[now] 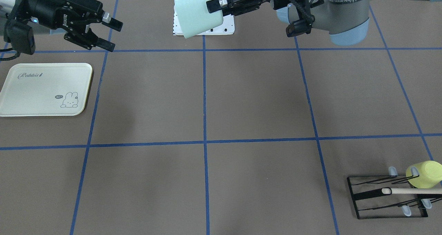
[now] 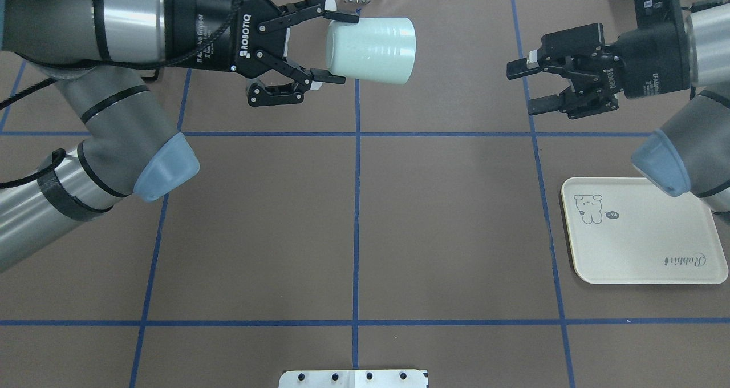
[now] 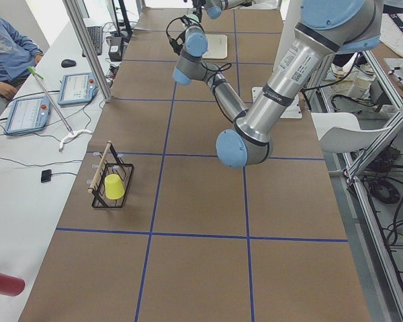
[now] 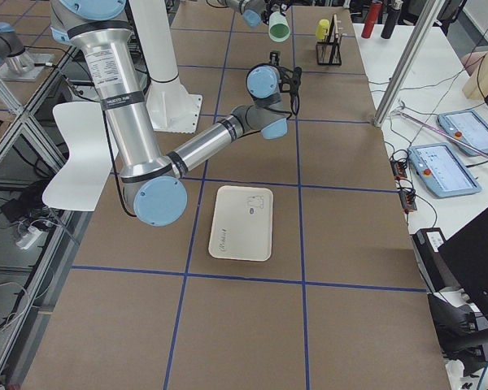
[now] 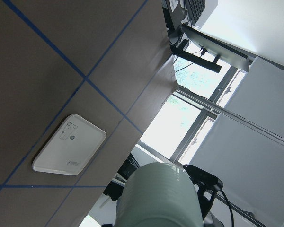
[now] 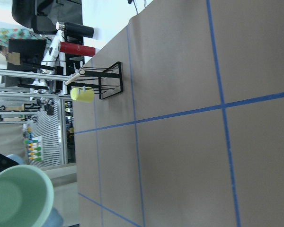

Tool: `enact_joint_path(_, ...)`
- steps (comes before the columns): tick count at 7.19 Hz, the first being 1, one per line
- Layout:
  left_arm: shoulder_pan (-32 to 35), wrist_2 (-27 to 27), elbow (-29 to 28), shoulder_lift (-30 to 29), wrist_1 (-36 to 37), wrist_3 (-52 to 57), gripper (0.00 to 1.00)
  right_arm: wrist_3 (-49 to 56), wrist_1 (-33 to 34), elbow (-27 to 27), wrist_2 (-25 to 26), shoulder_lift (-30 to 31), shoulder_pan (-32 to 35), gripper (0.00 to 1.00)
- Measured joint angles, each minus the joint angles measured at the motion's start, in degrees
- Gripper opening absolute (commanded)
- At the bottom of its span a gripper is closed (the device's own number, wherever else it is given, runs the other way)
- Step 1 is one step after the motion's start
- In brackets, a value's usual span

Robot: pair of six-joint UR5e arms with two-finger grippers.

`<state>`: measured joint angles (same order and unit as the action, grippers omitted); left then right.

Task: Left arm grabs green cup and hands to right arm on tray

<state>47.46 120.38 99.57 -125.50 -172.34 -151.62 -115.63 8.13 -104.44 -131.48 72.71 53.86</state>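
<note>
While the left arm (image 2: 114,120) reaches over the brown tabletop (image 2: 445,222), we see its tool (image 2: 337,48) clamped on the green cup (image 2: 370,50), 1 finger on each side of the narrow base end. The cup hangs in the air on its side, well above the surface, with its open mouth turned toward the right arm (image 2: 684,142). That arm's tool (image 2: 526,87) faces the cup from well apart, jaws spread wide and holding nothing.

We count 2 arms, 2 tools, 2 cups, 1 tray and 1 rack. The tray (image 2: 644,262) lies flat on the robot's right side of the tabletop, near the right arm; in the overhead view that arm's pale-blue elbow cap overlaps the tray's far edge. The second cup, a yellow-green cup (image 1: 424,174), sits on a black wire rack (image 1: 366,193) at the operators' edge on the robot's left side, well apart from both tools, with a wooden rod (image 1: 414,190) running along the rack beside it. Blue tape lines (image 2: 356,205) divide the tabletop into squares, and a white plate (image 1: 226,29) lies at the robot's base.
</note>
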Motion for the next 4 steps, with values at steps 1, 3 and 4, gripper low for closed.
enact_joint_path(1,0.0,-1.4,0.5,0.5,-2.3,-2.6,0.0,-3.8,-4.6,0.1,3.9,-0.1,-2.9,0.96)
enact_joint_path(3,-0.1,-2.8,1.0,0.7,-5.6,-7.0,0.0,-7.8,-10.9,0.1,8.2,-0.3,-6.4,0.95)
enact_joint_path(4,-0.2,-3.1,1.1,0.8,-6.3,-8.2,0.0,-10.6,-13.4,0.0,10.7,-0.8,-7.8,0.95)
